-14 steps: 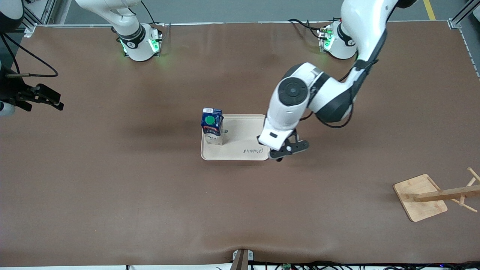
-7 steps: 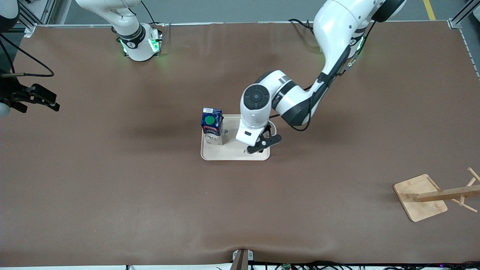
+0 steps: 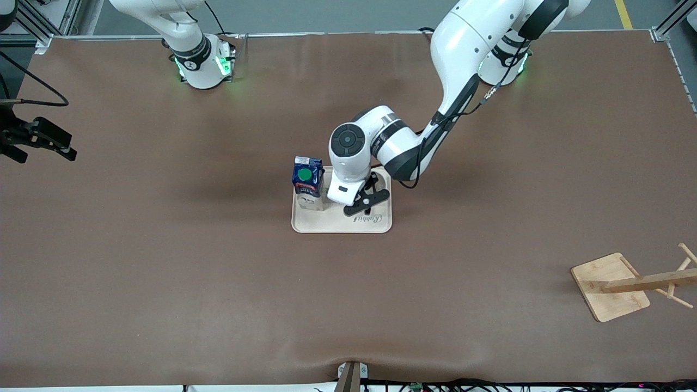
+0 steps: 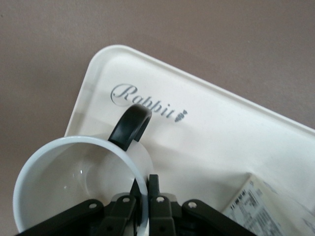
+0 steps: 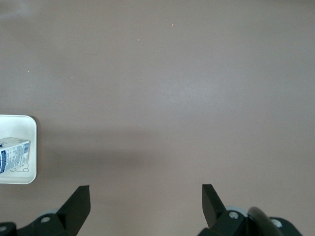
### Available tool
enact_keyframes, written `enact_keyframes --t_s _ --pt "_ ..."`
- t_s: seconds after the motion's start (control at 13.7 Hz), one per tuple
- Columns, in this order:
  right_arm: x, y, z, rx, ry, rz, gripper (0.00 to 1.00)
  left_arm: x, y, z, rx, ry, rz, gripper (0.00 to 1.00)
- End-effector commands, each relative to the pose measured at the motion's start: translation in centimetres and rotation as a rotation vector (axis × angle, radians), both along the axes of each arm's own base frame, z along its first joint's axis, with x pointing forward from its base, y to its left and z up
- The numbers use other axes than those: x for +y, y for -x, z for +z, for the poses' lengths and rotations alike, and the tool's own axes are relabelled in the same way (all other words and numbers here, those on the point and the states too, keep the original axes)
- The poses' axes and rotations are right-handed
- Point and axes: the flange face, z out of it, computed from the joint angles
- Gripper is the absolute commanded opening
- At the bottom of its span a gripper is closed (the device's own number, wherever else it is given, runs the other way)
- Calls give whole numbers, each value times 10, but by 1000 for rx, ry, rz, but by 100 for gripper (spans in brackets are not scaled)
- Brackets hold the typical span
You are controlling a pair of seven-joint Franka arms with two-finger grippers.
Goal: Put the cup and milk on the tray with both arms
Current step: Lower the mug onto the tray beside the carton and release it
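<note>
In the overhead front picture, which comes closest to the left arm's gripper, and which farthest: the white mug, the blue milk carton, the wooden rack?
1. White mug: clamped by its rim in the left gripper, over the cream tray.
2. Dark-blue milk carton: beside it, standing on the tray.
3. Wooden rack: at the left arm's end of the table.

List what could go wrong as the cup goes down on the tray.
1. The left gripper pinches only the rim of the cup, so the cup may tilt or slip when lowered.
2. The milk stands upright on the tray beside the gripper; a sideways drift could knock it over.

The right gripper waits open toward its arm's end of the table.
</note>
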Motion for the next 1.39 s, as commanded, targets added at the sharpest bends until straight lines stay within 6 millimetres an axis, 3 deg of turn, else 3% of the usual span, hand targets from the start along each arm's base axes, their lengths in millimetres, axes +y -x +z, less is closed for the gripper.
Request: enact_keyframes --t_s 0.0,0.29,0.36,0.44,0.51,0.58,0.73,0.88,0.95,1.17,1.31 --pt "-5 -2 5 4 24 3 100 -1 -7 6 -62 -33 -23 0" --pt "-25 -1 5 3 10 -31 100 -4 -4 5 -71 -37 -36 0" --pt "-24 -1 4 3 9 -31 100 -3 -4 3 -76 -47 -44 9" --pt "-24 -2 4 3 9 -30 100 -4 -4 -1 -83 -56 -50 29" --pt "-24 -2 3 6 9 -31 100 -3 -5 0 -88 -58 -52 81" --pt "-24 -2 3 6 9 -31 100 -3 -7 5 -93 -55 -57 100" --pt "-24 -4 -1 14 9 -31 100 -1 -11 21 -112 -43 -46 100" --pt "-24 -9 -20 70 9 -31 100 5 -18 49 -139 -33 -39 100" --pt "-22 -10 -20 74 11 -28 100 11 -25 67 -158 -21 -30 100" --pt "-27 -9 1 41 26 -34 100 53 -57 126 -205 -16 -15 100" --pt "-29 -8 9 32 27 -38 100 97 -82 166 -223 -16 -33 100"
